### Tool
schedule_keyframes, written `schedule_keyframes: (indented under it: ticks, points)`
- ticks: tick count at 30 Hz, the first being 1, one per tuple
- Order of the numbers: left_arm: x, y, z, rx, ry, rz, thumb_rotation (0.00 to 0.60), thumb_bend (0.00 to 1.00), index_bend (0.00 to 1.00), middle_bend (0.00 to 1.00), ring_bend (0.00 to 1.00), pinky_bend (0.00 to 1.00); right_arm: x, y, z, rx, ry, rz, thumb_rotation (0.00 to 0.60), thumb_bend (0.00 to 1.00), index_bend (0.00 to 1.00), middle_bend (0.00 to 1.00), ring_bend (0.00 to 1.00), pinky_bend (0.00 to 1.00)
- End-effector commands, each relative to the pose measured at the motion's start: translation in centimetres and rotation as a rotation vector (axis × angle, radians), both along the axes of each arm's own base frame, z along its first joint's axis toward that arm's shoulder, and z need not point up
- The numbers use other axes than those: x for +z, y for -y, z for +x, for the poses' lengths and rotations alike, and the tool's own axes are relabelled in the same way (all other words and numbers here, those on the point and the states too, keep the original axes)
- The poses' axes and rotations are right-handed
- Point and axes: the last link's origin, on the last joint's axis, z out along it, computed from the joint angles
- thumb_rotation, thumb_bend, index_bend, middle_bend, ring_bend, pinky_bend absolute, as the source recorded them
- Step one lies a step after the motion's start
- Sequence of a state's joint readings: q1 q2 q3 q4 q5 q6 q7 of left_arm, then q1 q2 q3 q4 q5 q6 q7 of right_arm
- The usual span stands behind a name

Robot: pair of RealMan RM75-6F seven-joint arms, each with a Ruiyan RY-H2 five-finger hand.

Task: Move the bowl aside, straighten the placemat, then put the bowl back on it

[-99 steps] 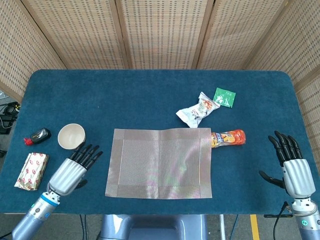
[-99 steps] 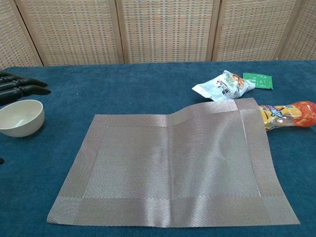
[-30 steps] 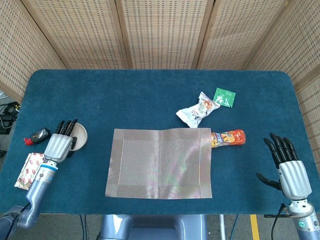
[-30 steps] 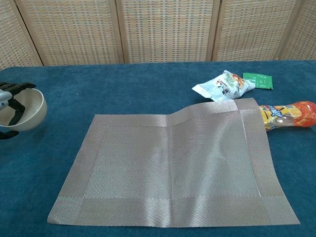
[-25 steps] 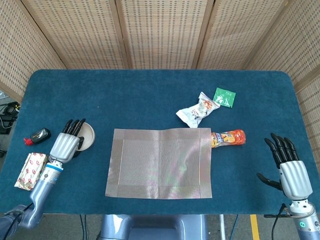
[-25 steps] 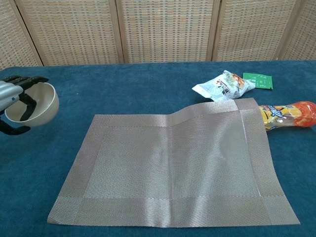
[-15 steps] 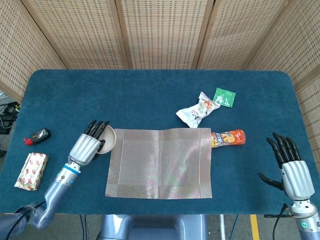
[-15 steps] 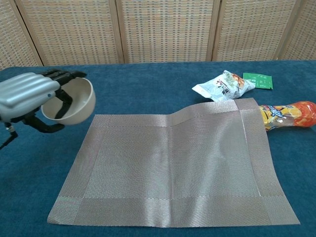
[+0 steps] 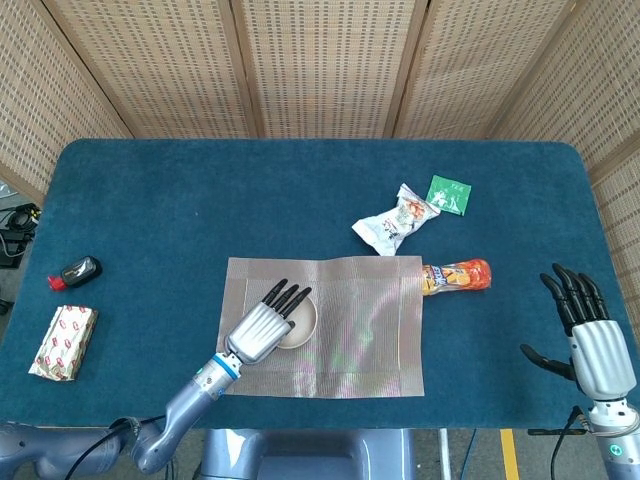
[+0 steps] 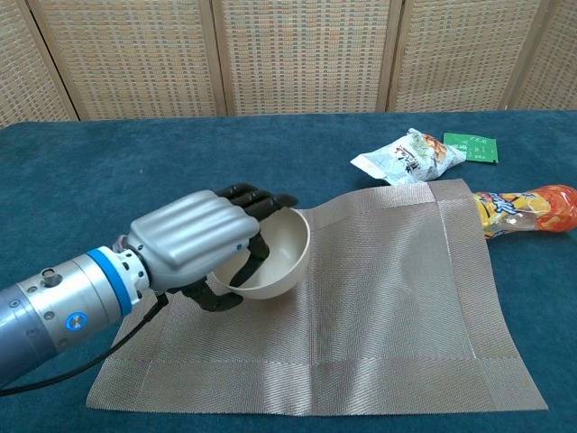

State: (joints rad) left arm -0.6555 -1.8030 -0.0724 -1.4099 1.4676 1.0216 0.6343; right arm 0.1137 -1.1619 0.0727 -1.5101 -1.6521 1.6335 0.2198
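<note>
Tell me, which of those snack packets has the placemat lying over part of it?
The orange tube-shaped snack packet at the placemat's right edge; its left end is tucked under the mat. The white crinkled packet, green sachet and red-and-white packet lie clear.

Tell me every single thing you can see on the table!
placemat: 1, beige-grey, table middle, far right corner lying over the orange packet
bowl: 1, cream, over the placemat, held in left hand
white snack bag: 1, behind the placemat
green packet: 1, right of the white bag
orange packet: 1, at the placemat's right edge
black-red object: 1, far left
red-white pack: 1, front left
table: 1, blue
left hand: 1, silver, fingers black, grips bowl
right hand: 1, silver, open, front right
</note>
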Motion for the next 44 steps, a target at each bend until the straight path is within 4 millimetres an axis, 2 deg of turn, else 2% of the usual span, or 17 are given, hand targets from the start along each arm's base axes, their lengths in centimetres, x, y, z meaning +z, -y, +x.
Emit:
schedule_keyframes:
  ticks: [1, 3, 5, 7, 10, 14, 16, 20, 24, 26, 34, 36, 41, 44]
  points:
    - [-0.5, 0.1, 0.5, -0.004, -0.008, -0.004, 0.600, 0.41, 0.67, 0.00, 0.00, 0.00, 0.0, 0.0, 0.0, 0.002, 0.002, 0.001, 0.600, 0.18, 0.00, 0.00, 0.00, 0.00]
    - [-0.7, 0.1, 0.7, 0.001, -0.018, -0.007, 0.600, 0.40, 0.64, 0.00, 0.00, 0.00, 0.1, 0.0, 0.0, 0.002, 0.003, 0.001, 0.600, 0.18, 0.00, 0.00, 0.00, 0.00]
    - [-0.8, 0.1, 0.8, 0.007, -0.019, -0.009, 0.600, 0.38, 0.56, 0.00, 0.00, 0.00, 0.1, -0.1, 0.0, 0.003, 0.005, 0.000, 0.600, 0.18, 0.00, 0.00, 0.00, 0.00]
    - [-0.7, 0.1, 0.8, 0.010, -0.018, -0.007, 0.600, 0.30, 0.41, 0.00, 0.00, 0.00, 0.2, -0.1, 0.0, 0.005, 0.008, -0.003, 0.600, 0.18, 0.00, 0.00, 0.00, 0.00]
    - [-0.4, 0.0, 0.7, 0.017, -0.019, -0.002, 0.600, 0.21, 0.26, 0.00, 0.00, 0.00, 0.2, -0.1, 0.0, 0.007, 0.008, -0.003, 0.600, 0.18, 0.00, 0.00, 0.00, 0.00]
    - [0.0, -0.1, 0.4, 0.034, -0.014, -0.001, 0.600, 0.18, 0.18, 0.00, 0.00, 0.00, 0.1, -0.2, 0.1, 0.010, 0.004, 0.000, 0.600, 0.18, 0.00, 0.00, 0.00, 0.00]
    - [0.4, 0.0, 0.2, 0.040, -0.010, 0.005, 0.600, 0.13, 0.14, 0.00, 0.00, 0.00, 0.1, -0.2, 0.1, 0.012, 0.002, 0.001, 0.600, 0.18, 0.00, 0.00, 0.00, 0.00]
    - [1.8, 0.0, -1.1, 0.060, -0.011, 0.031, 0.600, 0.09, 0.09, 0.00, 0.00, 0.00, 0.0, -0.2, 0.1, 0.011, -0.001, 0.002, 0.600, 0.18, 0.00, 0.00, 0.00, 0.00]
    - [4.0, 0.2, -2.6, 0.102, 0.022, 0.068, 0.600, 0.09, 0.08, 0.00, 0.00, 0.00, -0.1, -0.3, 0.2, 0.014, -0.008, 0.002, 0.600, 0.18, 0.00, 0.00, 0.00, 0.00]
    - [5.7, 0.3, -3.8, 0.133, 0.056, 0.110, 0.600, 0.09, 0.08, 0.00, 0.00, 0.00, -0.1, -0.3, 0.2, 0.015, -0.013, -0.002, 0.600, 0.18, 0.00, 0.00, 0.00, 0.00]
    - [12.8, 1.1, -10.1, 0.287, 0.131, 0.305, 0.600, 0.09, 0.08, 0.00, 0.00, 0.00, -0.5, -0.2, 0.1, -0.003, -0.056, 0.000, 0.600, 0.18, 0.00, 0.00, 0.00, 0.00]
    - [14.8, 2.1, -12.1, 0.337, 0.133, 0.363, 0.600, 0.09, 0.08, 0.00, 0.00, 0.00, -0.6, -0.2, 0.0, -0.016, -0.080, 0.003, 0.600, 0.18, 0.00, 0.00, 0.00, 0.00]
    - [18.6, 4.5, -15.4, 0.377, 0.086, 0.483, 0.600, 0.09, 0.07, 0.00, 0.00, 0.00, -0.9, -0.1, -0.5, -0.061, -0.166, 0.017, 0.600, 0.17, 0.00, 0.00, 0.00, 0.00]
    - [19.9, 6.0, -16.4, 0.383, 0.103, 0.520, 0.600, 0.09, 0.07, 0.00, 0.00, 0.00, -1.0, -0.1, -0.7, -0.099, -0.200, 0.038, 0.600, 0.17, 0.00, 0.00, 0.00, 0.00]
